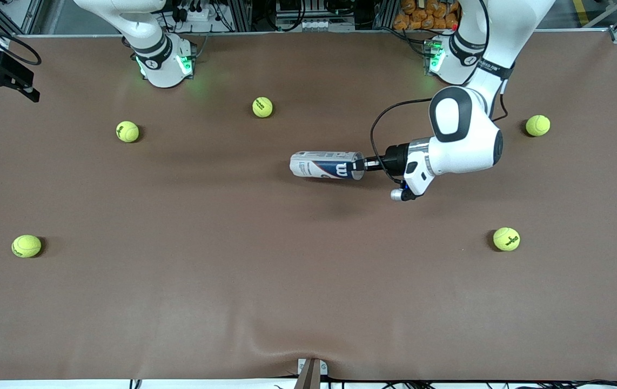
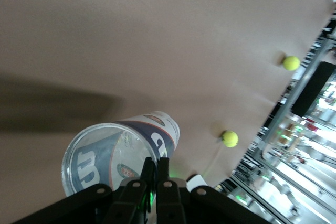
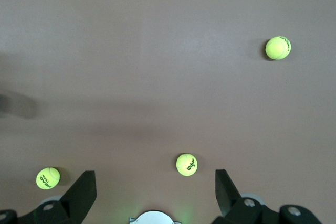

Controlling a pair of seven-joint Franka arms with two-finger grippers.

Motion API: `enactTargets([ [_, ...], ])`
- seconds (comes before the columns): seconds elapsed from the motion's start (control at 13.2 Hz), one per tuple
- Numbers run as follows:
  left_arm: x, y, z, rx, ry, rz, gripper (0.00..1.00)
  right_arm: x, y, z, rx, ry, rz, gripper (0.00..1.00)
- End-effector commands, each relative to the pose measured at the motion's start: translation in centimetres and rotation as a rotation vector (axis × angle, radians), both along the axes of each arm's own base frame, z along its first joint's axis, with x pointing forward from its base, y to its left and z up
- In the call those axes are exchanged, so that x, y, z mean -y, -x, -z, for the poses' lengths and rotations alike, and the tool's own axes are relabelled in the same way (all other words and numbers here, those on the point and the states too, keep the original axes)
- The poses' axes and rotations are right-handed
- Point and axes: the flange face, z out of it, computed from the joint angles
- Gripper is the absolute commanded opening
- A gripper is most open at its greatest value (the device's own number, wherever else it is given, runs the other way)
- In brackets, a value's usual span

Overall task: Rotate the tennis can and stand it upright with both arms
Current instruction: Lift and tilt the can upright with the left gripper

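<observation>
The tennis can [image 1: 326,165] is a clear tube with a white and dark-blue label. It is held level over the middle of the table, its open silver-rimmed mouth toward the left arm. My left gripper [image 1: 363,163] is shut on the can's rim. In the left wrist view the tennis can [image 2: 113,150] points away from the camera, and the left gripper [image 2: 156,164] pinches its wall with one finger inside the mouth and one outside. My right gripper [image 3: 155,182] hangs open high over the table with nothing between its fingers; it is at the left edge of the front view.
Several yellow-green tennis balls lie scattered on the brown table [image 1: 233,281]: one ball [image 1: 262,107] near the right arm's base, one ball [image 1: 537,125] and another ball [image 1: 506,239] toward the left arm's end. My black right gripper overhangs the right arm's end.
</observation>
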Motion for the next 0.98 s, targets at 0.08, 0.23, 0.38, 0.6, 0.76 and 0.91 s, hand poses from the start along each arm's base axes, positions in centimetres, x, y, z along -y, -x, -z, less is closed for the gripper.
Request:
enactTargets([
  [0.08,3.3,-0.8,-4.7,0.024,-0.16,0.001,0.0,0.3,0.5,-0.9,0.023,-0.012,-0.055,1.0],
  [0.23,6.0,-0.4,-7.0,0.039,-0.256,-0.009,0.0,0.6,0.5,-0.9,0.021,-0.012,-0.049,1.0],
  [0.38,9.7,1.2,-8.8,0.09,-0.393,0.005,0.0,0.6,0.5,-0.8,0.02,-0.012,-0.046,1.0],
  [0.6,15.7,4.0,-10.2,0.142,-0.558,-0.009,0.0,0.6,0.6,-0.9,0.017,-0.012,-0.046,1.0],
  [0.76,17.3,5.1,-11.3,0.191,-0.692,0.042,0.0,0.4,0.6,-0.9,0.017,-0.012,-0.049,1.0],
  [0.91,18.4,5.8,-11.9,0.237,-0.799,0.046,0.0,0.5,0.6,-0.8,0.015,-0.012,-0.048,1.0],
])
